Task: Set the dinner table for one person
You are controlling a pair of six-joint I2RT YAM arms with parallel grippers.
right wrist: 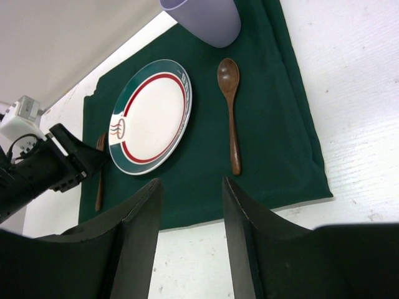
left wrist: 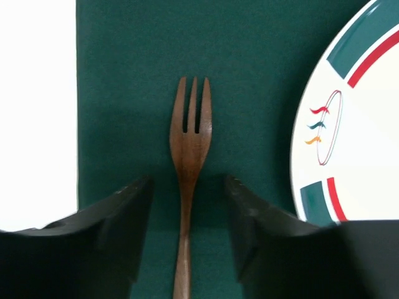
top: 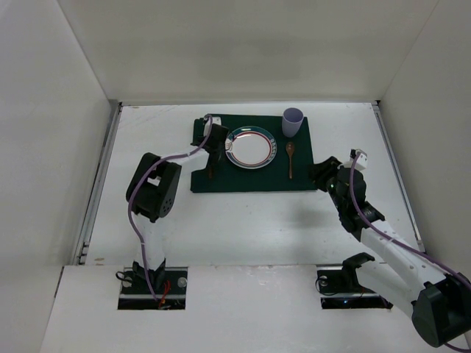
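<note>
A dark green placemat [top: 250, 176] lies on the white dinner table [top: 243, 220]. On it are a white plate with green and red rim [top: 251, 146], a lilac cup [top: 293, 121] at the back right, a wooden spoon [top: 290, 158] right of the plate and a wooden fork [left wrist: 189, 143] left of it. My left gripper [left wrist: 189, 187] is open low over the mat, a jaw on each side of the fork's neck, both apart from it. My right gripper [right wrist: 191, 184] is open and empty above the mat's near right edge [right wrist: 262, 199].
White walls enclose the table on three sides [top: 66, 110]. In the right wrist view the plate [right wrist: 149, 118], spoon [right wrist: 230, 112], cup [right wrist: 202, 18], fork [right wrist: 100, 177] and the left gripper [right wrist: 68, 163] all show. Bare tabletop [left wrist: 37, 112] lies left of the mat.
</note>
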